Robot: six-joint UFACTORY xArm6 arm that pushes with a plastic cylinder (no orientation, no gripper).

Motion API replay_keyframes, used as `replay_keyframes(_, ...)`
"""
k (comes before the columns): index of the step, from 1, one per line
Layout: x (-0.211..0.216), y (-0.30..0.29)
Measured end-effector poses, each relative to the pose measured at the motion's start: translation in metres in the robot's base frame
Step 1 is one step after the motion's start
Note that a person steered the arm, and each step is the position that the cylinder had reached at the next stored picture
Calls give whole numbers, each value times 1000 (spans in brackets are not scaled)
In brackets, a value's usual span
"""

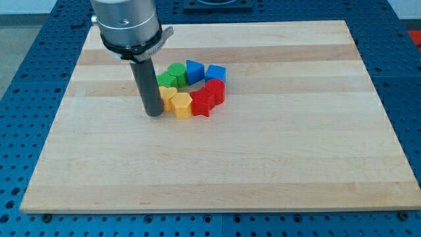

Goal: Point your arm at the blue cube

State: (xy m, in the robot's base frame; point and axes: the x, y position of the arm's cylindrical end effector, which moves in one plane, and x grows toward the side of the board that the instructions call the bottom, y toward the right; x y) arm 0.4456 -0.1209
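The blue cube sits at the right of a ring of blocks near the board's middle. Another blue block, wedge-like, lies just left of it. My tip rests on the board at the ring's left side, next to a yellow block and well left of the blue cube. Two green blocks sit at the ring's top left, partly behind the rod. A second yellow block and two red blocks close the ring's bottom and right.
The wooden board lies on a blue perforated table. The arm's grey body hangs over the board's top left.
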Motion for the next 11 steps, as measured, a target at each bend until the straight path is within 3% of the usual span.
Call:
replay_keyframes(2, -22, -64)
replay_keyframes(5, -152, -83)
replay_keyframes(6, -171, -85)
replay_keyframes(9, -170, -132)
replay_keyframes(11, -184, -101)
